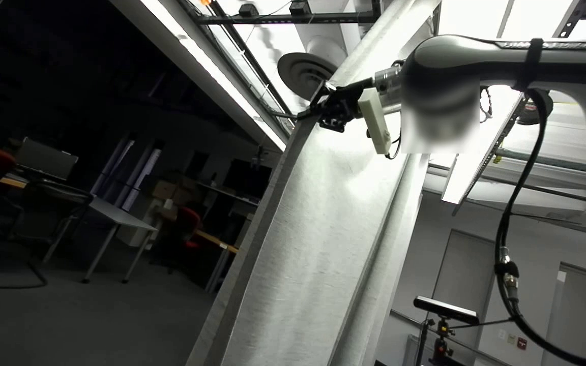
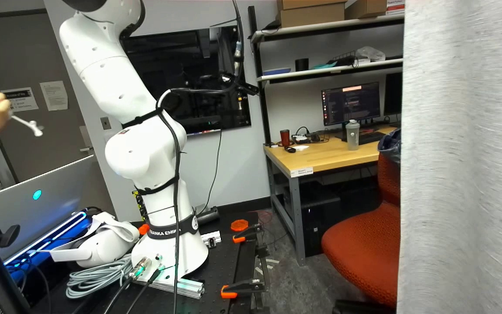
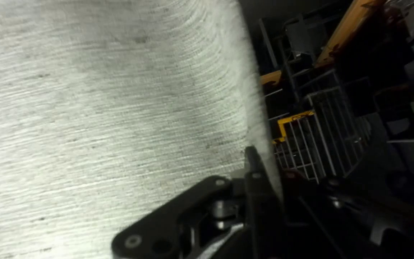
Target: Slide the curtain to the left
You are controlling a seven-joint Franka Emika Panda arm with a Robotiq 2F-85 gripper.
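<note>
The Robotiq gripper (image 3: 268, 171) appears clamped on the free edge of the curtain (image 3: 113, 108): in the wrist view the border runs down between its fingers (image 3: 253, 160), one against the lit face, the other mostly hidden, so how deep the bite goes I cannot tell. That border looks the right place to hold, being the one margin a narrow pinch can get around; the broad face would offer only a ruck of cloth. The fabric should be soft and limp, with a fine matte weave that probably grips the fingers fairly well and should not crack or crush, though a shallow bite could creep off under a sharp tug. In an exterior view the pinch sits well up the curtain, long folds (image 1: 318, 229) hanging below it, so weight and drag would likely trail behind any sideways pull; a slow, even one suits it. Farther out, the Franka Emika Panda arm (image 1: 501, 66) reaches to the fabric, and a round ceiling vent (image 1: 300, 72) shows beyond it.
</note>
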